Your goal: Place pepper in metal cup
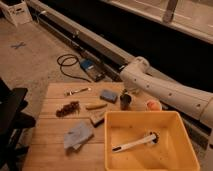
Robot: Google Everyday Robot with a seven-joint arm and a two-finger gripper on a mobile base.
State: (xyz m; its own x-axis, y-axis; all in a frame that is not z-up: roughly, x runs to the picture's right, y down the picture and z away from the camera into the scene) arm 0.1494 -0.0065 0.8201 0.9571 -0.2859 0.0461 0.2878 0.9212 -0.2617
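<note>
The metal cup (125, 102) is a small dark cylinder standing upright on the wooden table (50, 150), just behind the yellow bin. My white arm reaches in from the right. My gripper (125, 93) hangs right above the cup's mouth, dark and partly hidden by the wrist. No green pepper shows on the table. Whether it is in the gripper or in the cup I cannot tell.
A big yellow bin (112, 145) with a white brush inside stands at the front right. A blue block (108, 95), a yellowish banana-like piece (95, 105), a brown cluster (68, 108), a utensil (77, 91), a grey cloth (77, 136) and an orange thing (152, 105) lie on the table. A black chair (12, 120) stands at the left.
</note>
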